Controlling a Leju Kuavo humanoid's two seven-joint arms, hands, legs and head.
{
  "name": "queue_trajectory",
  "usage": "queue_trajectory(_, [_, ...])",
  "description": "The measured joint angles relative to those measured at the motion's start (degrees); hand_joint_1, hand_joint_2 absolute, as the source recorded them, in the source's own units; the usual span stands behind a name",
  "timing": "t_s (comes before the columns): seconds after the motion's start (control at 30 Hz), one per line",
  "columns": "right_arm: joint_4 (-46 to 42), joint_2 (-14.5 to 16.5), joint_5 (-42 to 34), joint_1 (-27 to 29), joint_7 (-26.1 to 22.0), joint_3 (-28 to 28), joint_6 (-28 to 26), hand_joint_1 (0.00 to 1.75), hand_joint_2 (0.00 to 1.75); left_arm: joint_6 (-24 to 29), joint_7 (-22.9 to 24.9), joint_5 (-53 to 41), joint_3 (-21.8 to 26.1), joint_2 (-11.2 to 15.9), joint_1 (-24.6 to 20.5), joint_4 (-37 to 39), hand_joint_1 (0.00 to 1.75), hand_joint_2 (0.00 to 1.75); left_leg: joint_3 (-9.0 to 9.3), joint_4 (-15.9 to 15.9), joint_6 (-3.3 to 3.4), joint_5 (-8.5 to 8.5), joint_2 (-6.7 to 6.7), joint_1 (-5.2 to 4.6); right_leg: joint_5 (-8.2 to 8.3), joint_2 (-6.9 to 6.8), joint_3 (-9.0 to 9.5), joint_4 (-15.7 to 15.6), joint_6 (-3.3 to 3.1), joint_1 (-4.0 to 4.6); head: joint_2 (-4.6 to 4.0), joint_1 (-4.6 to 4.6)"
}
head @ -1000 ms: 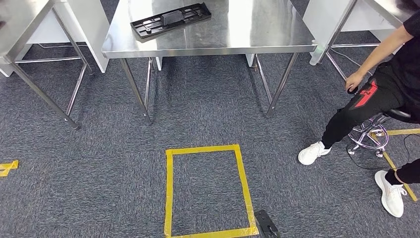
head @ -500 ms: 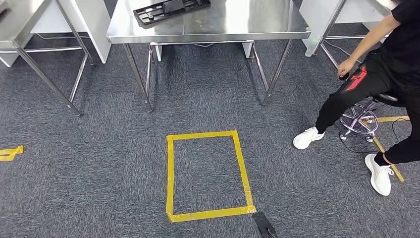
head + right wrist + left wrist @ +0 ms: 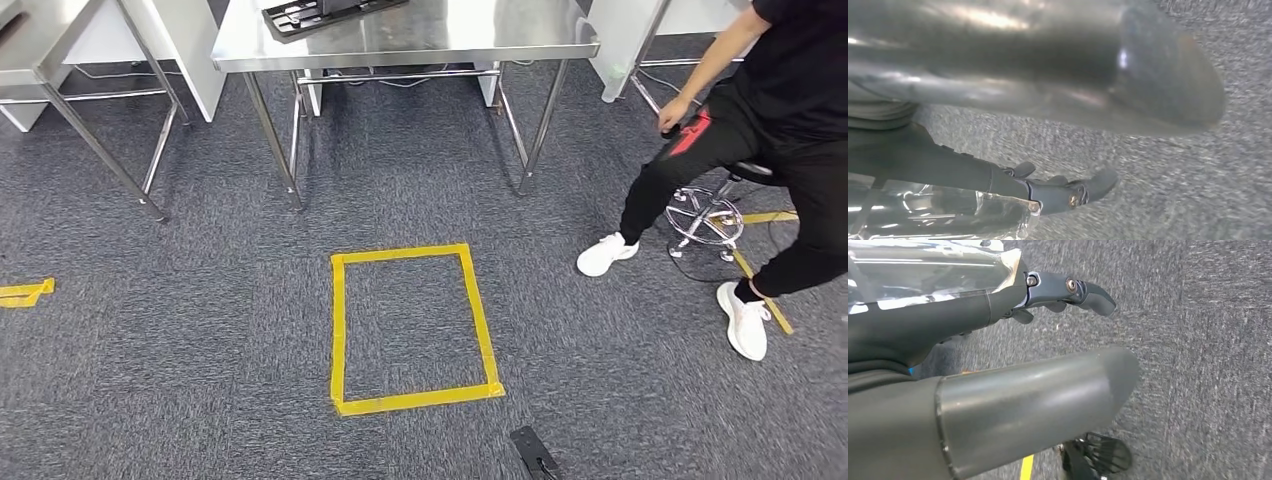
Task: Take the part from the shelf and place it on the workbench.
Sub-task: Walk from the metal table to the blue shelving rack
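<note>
Part (image 3: 325,12) black, flat on steel workbench (image 3: 450,40); left hand (image 3: 998,365), right hand (image 3: 1048,100) empty, fingers apart.

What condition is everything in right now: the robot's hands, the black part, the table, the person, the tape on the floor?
Left hand: holds nothing, fingers apart, over the carpet.
Right hand: holds nothing, fingers apart, over the carpet.
Black part: lying flat on the steel table.
Person: seated on a stool, one hand on a knee.
Yellow tape rectangle: stuck to the carpet, closed outline, nothing inside.
</note>
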Motion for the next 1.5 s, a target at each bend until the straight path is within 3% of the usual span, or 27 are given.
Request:
queue_trajectory(0.07, [0.01,-0.03,-0.01,-0.14,0.15,-0.01,-0.05,0.0,0.0,0.02,-0.01,-0.16,-0.03,-0.02,-0.05,0.01,0.0,0.0,1.44,-3.21,0.55,-1.35,0.37,-0.33,1.19,0.94,-0.96,0.23,0.81,0.08,0.0,0.11])
queue_trajectory(0.13, [0.06,-0.16,0.0,0.04,0.27,0.0,-0.07,0.0,0.0,0.03,0.01,-0.2,-0.04,-0.09,-0.09,0.02,0.0,0.0,0.54,-3.52,1.49,-0.51,1.73,-0.37,1.39,1.27,-2.09,0.84,1.4,-0.06,0.0,0.13])
queue_trajectory(0.2, [0.1,-0.19,0.0,0.25,0.34,0.03,-0.07,0.0,0.0,0.05,0.03,-0.23,-0.04,-0.12,-0.09,0.02,0.0,0.0,-0.53,-3.8,2.3,0.51,3.17,-0.24,-1.44,0.59,-4.36,5.35,1.33,-0.23,0.0,0.37])
queue_trajectory(0.27, [0.12,-0.16,-0.01,0.29,0.37,0.03,-0.11,0.0,0.0,0.07,0.1,-0.29,-0.04,-0.09,-0.1,0.02,0.0,0.0,-1.62,-3.78,2.56,1.31,4.59,-0.35,-5.46,0.07,-7.06,13.01,1.32,-0.43,0.0,0.55])
queue_trajectory(0.3, [0.15,-0.18,-0.03,0.34,0.39,0.03,-0.13,0.0,0.0,0.07,0.17,-0.32,-0.04,-0.09,-0.1,0.02,0.0,0.0,-2.14,-3.75,2.51,1.68,5.29,-0.38,-6.65,-0.05,-7.54,15.6,1.59,-0.56,0.0,0.55])
queue_trajectory(0.33, [0.18,-0.21,-0.07,0.42,0.41,0.03,-0.15,0.0,0.0,0.08,0.25,-0.34,-0.04,-0.08,-0.1,0.02,0.0,0.0,-2.54,-3.72,2.41,1.99,5.92,-0.38,-7.0,-0.2,-6.87,16.09,2.03,-0.7,0.0,0.55])
queue_trajectory(0.4, [0.23,-0.3,-0.16,0.53,0.53,0.03,-0.15,0.0,0.0,0.11,0.39,-0.39,-0.04,-0.11,-0.12,0.02,0.0,0.0,-2.99,-3.67,2.06,2.45,7.12,-0.29,-5.43,-1.24,-1.82,9.91,3.22,-1.04,0.0,0.56])
queue_trajectory(0.47, [0.24,-0.34,-0.2,0.34,0.64,0.03,-0.15,0.0,0.0,0.17,0.51,-0.48,-0.05,-0.14,-0.22,0.02,0.0,0.0,-2.97,-3.59,1.52,2.76,8.23,-0.43,-3.75,-3.43,3.77,1.24,3.58,-0.93,0.0,0.56])
queue_trajectory(0.53, [0.26,-0.33,-0.21,0.24,0.72,0.02,-0.16,0.0,0.0,0.22,0.61,-0.54,-0.07,-0.13,-0.43,0.02,0.0,0.0,-2.94,-3.49,0.88,3.12,9.09,-0.68,-3.2,-4.18,5.25,-1.88,2.81,-0.45,0.01,0.45])
queue_trajectory(0.6, [0.3,-0.34,-0.22,0.55,0.8,0.01,-0.18,0.0,0.0,0.28,0.74,-0.56,-0.09,-0.2,-0.69,0.02,0.0,0.0,-3.04,-3.41,0.24,3.3,9.51,-0.63,-2.73,-3.21,4.66,-1.72,1.83,-0.46,0.01,0.34])
queue_trajectory(0.67, [0.34,-0.37,-0.2,0.72,0.84,-0.01,-0.18,0.0,0.0,0.45,0.85,-0.57,-0.1,-0.26,-0.85,0.02,0.0,0.0,-3.83,-1.72,-0.33,1.74,7.56,-0.35,-2.19,-2.33,4.36,-1.83,0.66,-0.92,0.0,0.33])
queue_trajectory(0.73, [0.35,-0.31,-0.17,0.52,0.85,-0.03,-0.18,0.0,0.0,0.62,0.93,-0.58,-0.11,-0.23,-0.79,0.02,0.0,0.0,-6.51,4.5,-0.6,-2.33,4.55,-0.17,-1.59,-1.31,3.88,-1.86,-0.47,-1.03,0.0,0.29])
queue_trajectory(0.8, [0.36,-0.22,-0.17,0.48,0.85,-0.03,-0.18,0.0,0.0,0.68,1.02,-0.57,-0.11,-0.2,-0.64,0.03,0.0,0.0,-9.66,12.0,-0.61,-5.63,3.44,-0.15,-1.18,-0.12,3.23,-1.75,-1.0,-0.74,0.01,0.29])
queue_trajectory(0.83, [0.37,-0.2,-0.17,0.55,0.85,-0.03,-0.18,0.0,0.0,0.69,1.04,-0.57,-0.1,-0.2,-0.6,0.03,0.0,0.0,-10.14,13.38,-0.58,-5.66,3.33,-0.14,-1.04,0.57,3.0,-1.64,-1.07,-0.64,0.01,0.29])
queue_trajectory(0.87, [0.38,-0.2,-0.17,0.63,0.85,-0.04,-0.18,0.0,0.0,0.69,1.05,-0.57,-0.1,-0.19,-0.58,0.03,0.0,0.0,-9.57,12.62,-0.52,-4.62,3.24,-0.1,-0.93,1.32,2.82,-1.47,-1.08,-0.6,0.0,0.29])
queue_trajectory(0.9, [0.39,-0.2,-0.17,0.67,0.85,-0.04,-0.18,0.0,0.0,0.69,1.05,-0.58,-0.1,-0.19,-0.58,0.03,0.0,0.0,-7.9,9.58,-0.43,-2.69,2.87,-0.01,-0.86,2.12,2.69,-1.22,-1.04,-0.6,0.0,0.29])
queue_trajectory(0.97, [0.39,-0.16,-0.17,0.55,0.85,-0.05,-0.18,0.0,0.0,0.7,1.05,-0.58,-0.11,-0.17,-0.59,0.03,0.0,0.0,-4.04,1.95,-0.22,0.42,0.08,0.36,-0.85,3.59,2.17,-0.45,-0.85,-0.42,0.0,0.32])
queue_trajectory(1.03, [0.39,-0.15,-0.17,0.36,0.85,-0.05,-0.18,0.0,0.0,0.71,1.05,-0.56,-0.11,-0.15,-0.6,0.05,0.0,0.0,-2.59,-1.54,-0.02,1.07,-2.11,0.43,-0.63,4.93,1.13,0.15,-0.13,-0.34,0.01,0.34])
queue_trajectory(1.1, [0.4,-0.22,-0.18,0.46,0.85,-0.05,-0.18,0.0,0.0,0.71,1.08,-0.55,-0.11,-0.16,-0.6,0.07,0.0,0.0,-2.89,-1.77,0.48,1.23,-1.2,0.2,-0.09,6.25,0.12,0.15,0.94,-0.47,0.01,0.34])
queue_trajectory(1.13, [0.4,-0.24,-0.18,0.63,0.85,-0.05,-0.18,0.0,0.0,0.72,1.09,-0.55,-0.11,-0.19,-0.63,0.07,0.0,0.0,-2.97,-2.0,0.89,1.51,-0.45,0.2,-0.05,5.86,-0.34,0.38,1.28,-0.49,0.0,0.34])
queue_trajectory(1.2, [0.41,-0.25,-0.18,0.74,0.86,-0.04,-0.18,0.0,0.0,0.72,1.09,-0.57,-0.11,-0.26,-0.67,0.07,0.0,0.0,-3.13,-2.47,1.66,2.06,1.32,0.35,-1.64,3.13,-2.36,3.63,1.37,-0.29,0.0,0.61])
queue_trajectory(1.27, [0.41,-0.2,-0.12,0.5,0.87,-0.03,-0.18,0.0,0.0,0.72,1.09,-0.57,-0.11,-0.29,-0.58,0.08,0.0,0.0,-3.39,-2.54,1.94,2.22,3.28,0.2,-4.96,0.43,-5.71,10.91,1.11,-0.39,0.01,0.87])
queue_trajectory(1.33, [0.41,-0.22,-0.03,0.47,0.87,-0.03,-0.18,0.0,0.0,0.74,1.09,-0.58,-0.11,-0.27,-0.48,0.09,0.0,0.0,-3.56,-2.52,1.93,2.21,5.15,0.1,-6.82,-0.18,-7.78,16.3,1.44,-0.75,0.01,0.86])
queue_trajectory(1.37, [0.41,-0.26,0.0,0.55,0.87,-0.03,-0.18,0.0,0.0,0.75,1.09,-0.58,-0.11,-0.27,-0.48,0.09,0.0,0.0,-3.56,-2.5,1.9,2.2,5.95,0.14,-6.52,-0.39,-7.25,16.02,1.92,-0.96,0.01,0.87])
queue_trajectory(1.4, [0.41,-0.29,0.02,0.63,0.9,-0.03,-0.18,0.0,0.0,0.77,1.09,-0.57,-0.11,-0.28,-0.5,0.09,0.0,0.0,-3.51,-2.48,1.82,2.17,6.67,0.19,-5.38,-0.85,-5.41,13.2,2.55,-1.17,0.01,0.87])
queue_trajectory(1.47, [0.41,-0.31,0.08,0.53,0.94,-0.03,-0.17,0.0,0.0,0.84,1.09,-0.57,-0.11,-0.31,-0.56,0.09,0.0,0.0,-3.26,-2.46,1.37,2.01,7.94,0.14,-2.76,-3.19,-0.2,4.5,3.48,-1.3,0.0,0.89])
queue_trajectory(1.5, [0.41,-0.32,0.12,0.4,0.96,-0.03,-0.16,0.0,0.0,0.89,1.09,-0.57,-0.11,-0.32,-0.59,0.08,0.0,0.0,-3.15,-2.46,1.03,1.95,8.46,0.02,-1.96,-4.08,1.59,1.33,3.41,-1.12,0.0,0.85])
